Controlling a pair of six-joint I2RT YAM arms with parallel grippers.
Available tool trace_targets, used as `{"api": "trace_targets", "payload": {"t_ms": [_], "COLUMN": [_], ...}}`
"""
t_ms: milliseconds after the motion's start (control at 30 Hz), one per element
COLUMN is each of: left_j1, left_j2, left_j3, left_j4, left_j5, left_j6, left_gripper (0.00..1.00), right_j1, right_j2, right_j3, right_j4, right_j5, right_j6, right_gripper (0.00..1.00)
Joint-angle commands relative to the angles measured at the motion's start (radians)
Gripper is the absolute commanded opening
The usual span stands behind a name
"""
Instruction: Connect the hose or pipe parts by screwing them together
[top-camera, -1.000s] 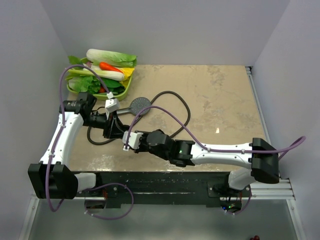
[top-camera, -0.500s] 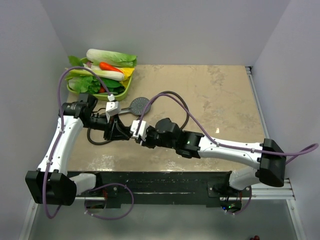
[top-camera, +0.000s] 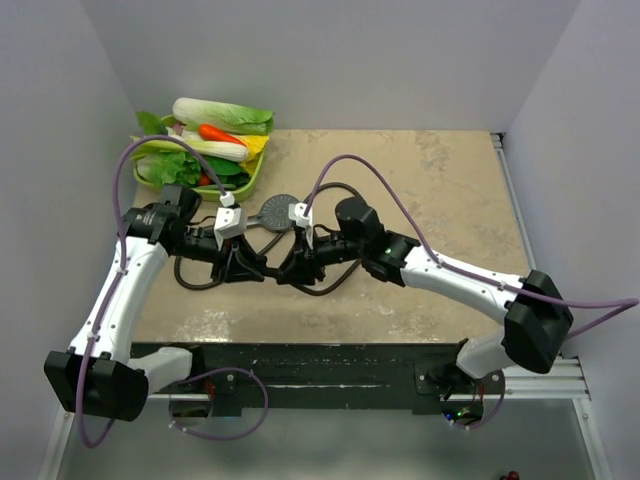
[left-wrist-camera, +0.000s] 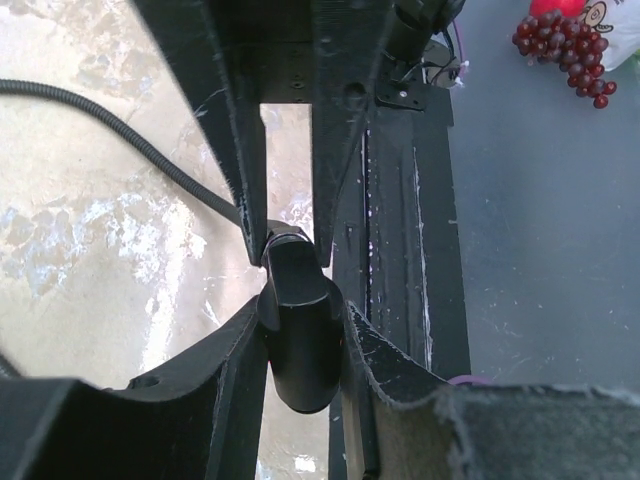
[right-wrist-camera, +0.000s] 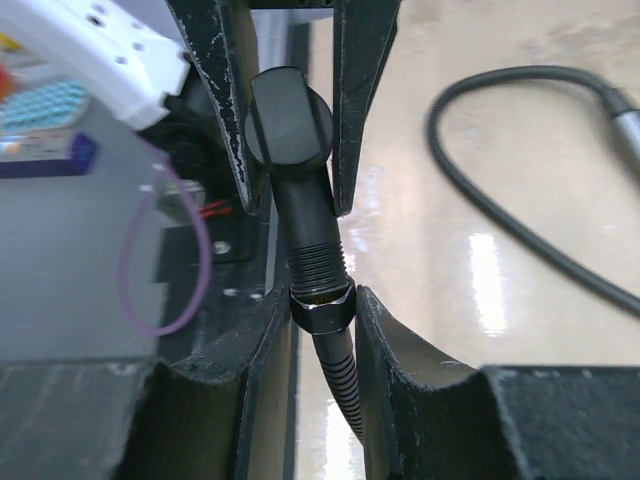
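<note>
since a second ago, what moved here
The right gripper, clamped on the hose nut, swung away from the near edge and now holds the nut at the threaded end of a short black connector. The left gripper keeps holding that connector; vegetable basket unmoved.

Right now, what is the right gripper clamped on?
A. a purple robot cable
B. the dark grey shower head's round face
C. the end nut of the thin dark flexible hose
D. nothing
C: in the right wrist view the right gripper pinches the end nut of the flexible hose, just below the threaded black connector.
</note>
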Motion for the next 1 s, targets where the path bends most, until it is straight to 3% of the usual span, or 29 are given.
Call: {"api": "trace_targets", "payload": {"t_ms": [0, 267, 433, 533, 567, 600, 633, 700, 900, 967], "left_j1": [-0.054, -0.083, -0.091, -0.095, -0.097, -0.098, -0.100, -0.103, -0.109, -0.109], "left_j2": [-0.001, -0.004, -0.008, -0.011, -0.011, -0.013, -0.013, -0.013, 0.002, 0.010], "left_j3": [0.012, 0.017, 0.016, 0.016, 0.016, 0.016, 0.014, 0.012, 0.011, 0.031], "left_j4": [-0.015, -0.015, -0.015, -0.015, -0.015, -0.015, -0.015, -0.015, -0.015, -0.015], "left_j5": [0.006, -0.006, -0.022, -0.034, -0.037, -0.046, -0.052, -0.068, -0.074, -0.075], "left_j6": [0.005, -0.007, -0.008, -0.011, -0.013, -0.016, -0.015, -0.019, -0.028, -0.031], "left_gripper": [0.00, 0.00, 0.00, 0.00, 0.00, 0.00, 0.00, 0.00, 0.00, 0.00], "right_j1": [-0.043, -0.060, -0.078, -0.087, -0.089, -0.092, -0.092, -0.090, -0.028, 0.015], "right_j2": [0.032, 0.140, 0.181, 0.184, 0.172, 0.160, 0.147, 0.115, -0.029, -0.055], "right_j3": [0.143, 0.270, 0.273, 0.275, 0.273, 0.276, 0.301, 0.325, 0.217, 0.175], "right_j4": [0.286, 0.255, 0.399, 0.391, 0.357, 0.296, 0.099, -0.055, -0.168, -0.206], "right_j5": [-0.337, -0.514, -0.612, -0.624, -0.580, -0.551, -0.513, -0.393, -0.010, 0.206], "right_j6": [0.159, 0.256, 0.427, 0.452, 0.426, 0.298, 0.201, -0.006, -0.279, -0.338], "right_gripper": [0.00, 0.00, 0.00, 0.00, 0.00, 0.00, 0.00, 0.00, 0.00, 0.00]}}
